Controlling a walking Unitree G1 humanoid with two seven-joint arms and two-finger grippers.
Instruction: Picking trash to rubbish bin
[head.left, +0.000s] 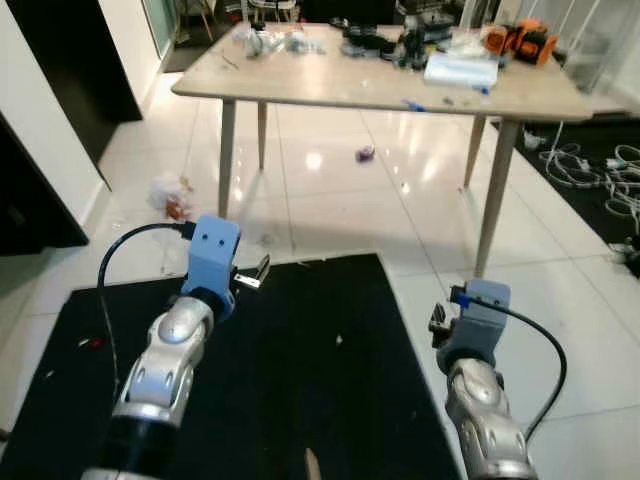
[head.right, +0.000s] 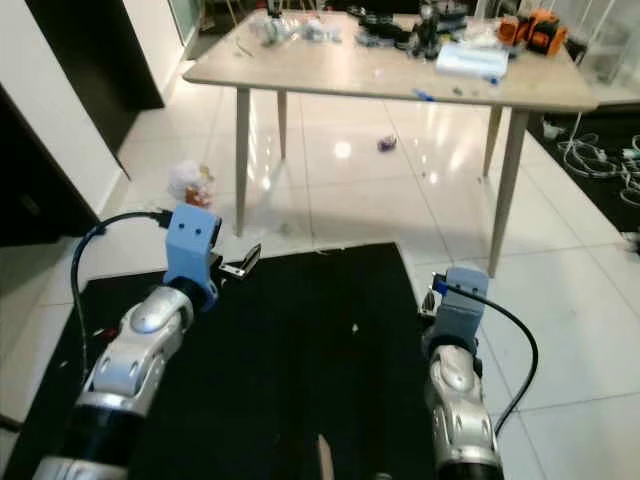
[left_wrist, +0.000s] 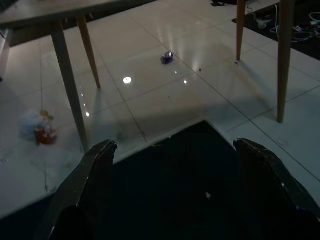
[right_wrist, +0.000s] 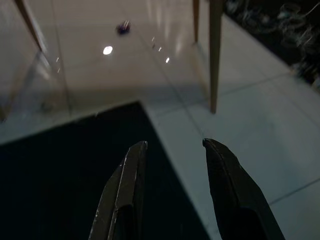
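Crumpled wrapper trash lies on white tile beside the table leg.
Both my left gripper and right gripper are spread, empty. Judged light, soft: pinch a raised fold.

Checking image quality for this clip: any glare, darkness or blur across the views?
Left eye view: sharp, with lamp glare on the white floor tiles under the table. Left wrist view: dim, open left hand in shade, purple scrap near bright reflections. Right wrist view: darker and soft, open right hand at the black mat's right edge.
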